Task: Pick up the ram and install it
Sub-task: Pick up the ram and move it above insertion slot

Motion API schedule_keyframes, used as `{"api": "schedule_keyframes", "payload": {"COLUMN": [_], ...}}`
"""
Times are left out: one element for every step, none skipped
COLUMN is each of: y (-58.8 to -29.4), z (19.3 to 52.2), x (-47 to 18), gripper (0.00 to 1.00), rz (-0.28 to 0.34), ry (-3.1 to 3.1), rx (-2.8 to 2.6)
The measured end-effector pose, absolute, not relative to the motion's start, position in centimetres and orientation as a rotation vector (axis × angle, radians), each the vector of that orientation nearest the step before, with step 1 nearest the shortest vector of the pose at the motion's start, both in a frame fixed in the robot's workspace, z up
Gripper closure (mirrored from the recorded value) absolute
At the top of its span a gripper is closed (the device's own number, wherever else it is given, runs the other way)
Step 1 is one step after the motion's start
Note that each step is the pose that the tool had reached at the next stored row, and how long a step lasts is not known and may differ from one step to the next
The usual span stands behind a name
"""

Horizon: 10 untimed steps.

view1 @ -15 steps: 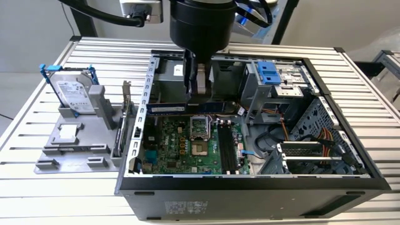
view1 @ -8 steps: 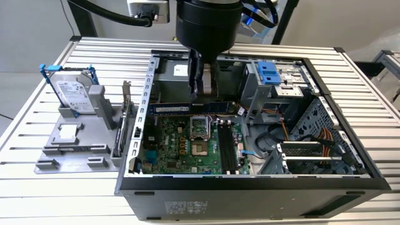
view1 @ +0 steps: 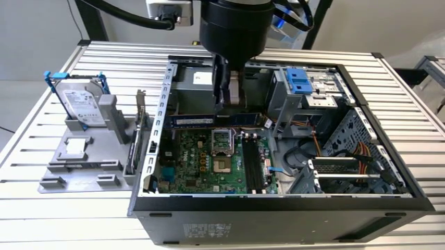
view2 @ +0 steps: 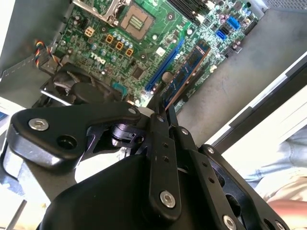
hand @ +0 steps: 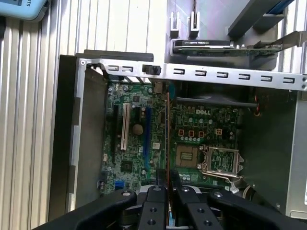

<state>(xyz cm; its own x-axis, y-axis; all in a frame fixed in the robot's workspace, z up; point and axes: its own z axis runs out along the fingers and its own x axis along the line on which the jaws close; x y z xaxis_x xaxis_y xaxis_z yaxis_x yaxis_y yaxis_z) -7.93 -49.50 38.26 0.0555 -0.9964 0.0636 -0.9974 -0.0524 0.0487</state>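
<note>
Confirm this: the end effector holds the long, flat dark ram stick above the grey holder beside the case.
Wrong place. The end effector holds the long, flat dark ram stick above the green motherboard inside the open case, as the exterior view shows.

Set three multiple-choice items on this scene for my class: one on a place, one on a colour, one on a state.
1. Where is the hard drive? A in the computer case; B in the grey holder beside the case; C in the gripper.
2. What colour is the drive's bracket? A red; B blue; C yellow.
3. What state is the ram in? A fully installed; B lying in the holder; C held above the motherboard.
Key: 1 B, it stands in the holder at the exterior view's left; 2 B, blue frames the drive; 3 C, the gripper is shut on it over the board.
</note>
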Motion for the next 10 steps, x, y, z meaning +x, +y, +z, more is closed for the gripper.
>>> {"api": "schedule_keyframes", "payload": {"y": [-49.5, -49.5, -49.5, -49.5, -49.5, -49.5, -49.5, -49.5, -49.5, -49.5], "z": [38.3, 38.3, 38.3, 38.3, 38.3, 38.3, 38.3, 38.3, 38.3, 38.3], "x": [-7.8, -7.7, -7.6, -7.5, -7.4, -7.3, -7.2, -7.1, -7.0, -6.8], "gripper": [1.00, 1.00, 1.00, 1.00, 1.00, 1.00, 1.00, 1.00, 1.00, 1.00], "rz": [0.019, 0.019, 0.019, 0.019, 0.019, 0.019, 0.019, 0.019, 0.019, 0.019], "ry": [-2.106, -2.106, -2.106, -2.106, -2.106, -2.106, -2.106, -2.106, -2.106, -2.106], "rx": [2.223, 2.223, 2.223, 2.223, 2.223, 2.223, 2.223, 2.223, 2.223, 2.223]}}
